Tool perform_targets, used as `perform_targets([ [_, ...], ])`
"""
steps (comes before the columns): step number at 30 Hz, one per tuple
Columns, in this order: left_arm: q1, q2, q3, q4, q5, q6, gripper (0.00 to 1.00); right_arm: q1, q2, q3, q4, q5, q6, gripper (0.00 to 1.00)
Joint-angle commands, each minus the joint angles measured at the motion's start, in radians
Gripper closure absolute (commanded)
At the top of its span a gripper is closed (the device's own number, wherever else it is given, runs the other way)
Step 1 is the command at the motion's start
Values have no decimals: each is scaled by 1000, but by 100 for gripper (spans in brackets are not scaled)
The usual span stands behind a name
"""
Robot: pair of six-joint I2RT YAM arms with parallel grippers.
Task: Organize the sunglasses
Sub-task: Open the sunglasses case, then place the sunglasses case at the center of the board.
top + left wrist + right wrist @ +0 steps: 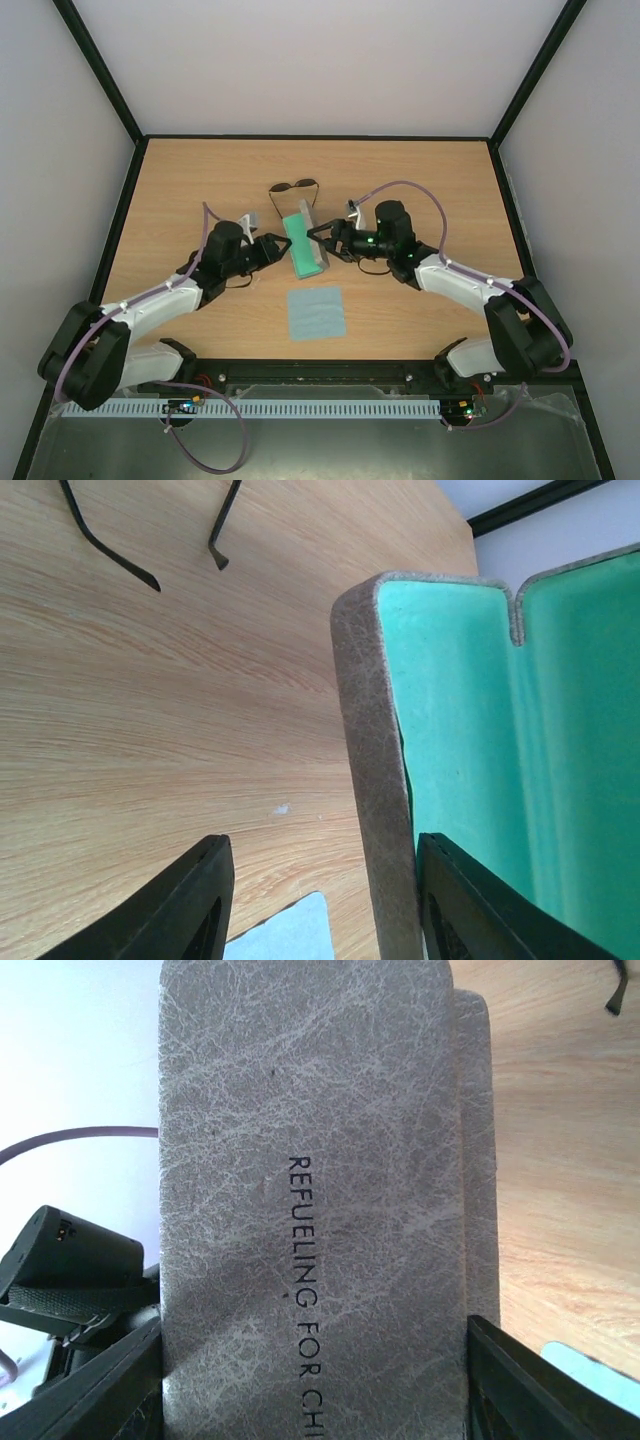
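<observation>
The sunglasses lie on the desk just beyond the open grey case, temple tips toward it. The left end effector stands wide, straddling the case's left wall. The right end effector grips the case's grey shell from the opposite side. A blue cloth lies on the near side of the case.

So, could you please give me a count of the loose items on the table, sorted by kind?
Sunglasses: 1
Grey case, open, with green lining: 1
Light blue cloth: 1
Total: 3
</observation>
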Motion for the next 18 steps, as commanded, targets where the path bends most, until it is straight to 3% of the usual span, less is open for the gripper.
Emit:
perform_targets([
  [1,31,-50,39,-148,-38,34,47,-72,1,-6,27,-13,-74,51],
  [6,46,-61,52,-181,-35,42,44,-126,51,-13,-17,0,-139,51],
  [18,54,-67,27,-185,-34,50,44,-190,204,-40,62,-26,-168,49],
])
